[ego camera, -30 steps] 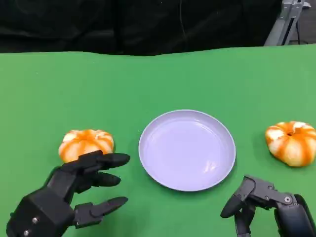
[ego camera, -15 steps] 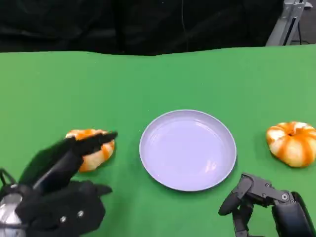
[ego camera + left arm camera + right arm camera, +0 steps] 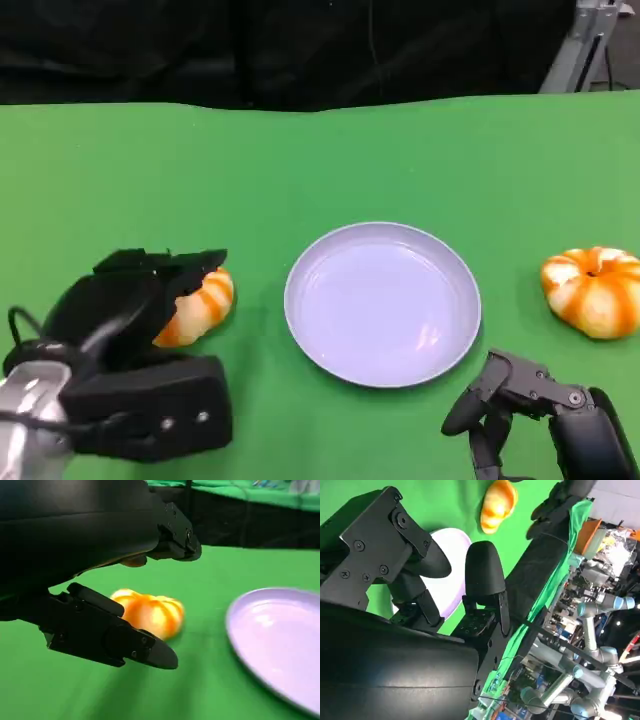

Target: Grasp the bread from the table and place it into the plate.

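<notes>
left hand [image 3: 140, 330] — open over bread [image 3: 200, 305]; right hand [image 3: 530, 415] — empty, fingers apart; plate [image 3: 382, 302] bare

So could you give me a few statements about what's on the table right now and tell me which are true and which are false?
1. The plate has nothing on it. True.
2. Both breads sit on the same side of the plate. False: the left bread and the right bread lie on opposite sides.
3. The left hand is at the left bread, fingers open above and below it. True.
4. The right hand holds the right bread. False: it is apart from it, near the table's front edge.
</notes>
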Motion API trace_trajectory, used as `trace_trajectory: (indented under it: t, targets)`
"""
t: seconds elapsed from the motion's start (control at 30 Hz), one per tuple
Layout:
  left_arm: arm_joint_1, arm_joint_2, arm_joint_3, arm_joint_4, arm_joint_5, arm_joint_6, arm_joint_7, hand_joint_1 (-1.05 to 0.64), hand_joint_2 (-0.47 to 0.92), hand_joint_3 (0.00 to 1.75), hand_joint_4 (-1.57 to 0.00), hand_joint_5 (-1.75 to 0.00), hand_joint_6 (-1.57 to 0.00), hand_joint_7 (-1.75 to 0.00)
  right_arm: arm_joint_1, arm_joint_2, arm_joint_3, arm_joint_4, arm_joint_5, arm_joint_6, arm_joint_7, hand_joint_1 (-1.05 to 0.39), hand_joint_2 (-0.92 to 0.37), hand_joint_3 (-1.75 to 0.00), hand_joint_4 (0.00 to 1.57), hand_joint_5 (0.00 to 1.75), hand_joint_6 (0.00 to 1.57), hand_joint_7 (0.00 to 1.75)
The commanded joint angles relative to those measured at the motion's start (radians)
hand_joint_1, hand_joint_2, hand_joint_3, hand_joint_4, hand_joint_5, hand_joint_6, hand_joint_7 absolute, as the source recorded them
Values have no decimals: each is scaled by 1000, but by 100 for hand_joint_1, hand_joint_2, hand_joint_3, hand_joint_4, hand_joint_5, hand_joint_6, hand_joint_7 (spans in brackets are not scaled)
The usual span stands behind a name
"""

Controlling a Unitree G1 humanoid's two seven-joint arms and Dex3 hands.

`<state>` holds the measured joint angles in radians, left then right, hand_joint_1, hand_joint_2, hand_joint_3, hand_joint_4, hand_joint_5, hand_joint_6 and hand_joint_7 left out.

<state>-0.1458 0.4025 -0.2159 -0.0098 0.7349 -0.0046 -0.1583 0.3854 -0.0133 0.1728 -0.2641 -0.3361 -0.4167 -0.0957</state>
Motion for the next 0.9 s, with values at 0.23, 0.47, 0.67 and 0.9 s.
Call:
trace_trajectory:
  t: [0.23, 0.47, 0.67, 0.9]
  targets:
    - [-175, -9, -114, 266, 166, 66, 108, -56, 91, 1, -1, -46, -24, 0, 8, -3, 1, -2, 17, -10, -7, 6, -26, -150, 92, 175, 82, 140]
    - [-243, -30, -168, 404, 176, 96, 152, -54, 91, 0, 0, -44, -22, 0, 13, -1, 3, -7, 7, -9, -12, 5, -26, -151, 92, 175, 83, 139]
    - [-262, -33, -189, 440, 162, 109, 161, -53, 91, 0, 0, -40, -21, -1, 15, 0, 3, -10, 1, -6, -14, 4, -25, -152, 92, 175, 83, 139]
    - [-331, -91, -245, 642, 176, 150, 238, -54, 90, 0, -1, -41, -24, -2, 21, -1, 6, -16, 10, -6, -8, 6, -25, -154, 92, 175, 84, 139]
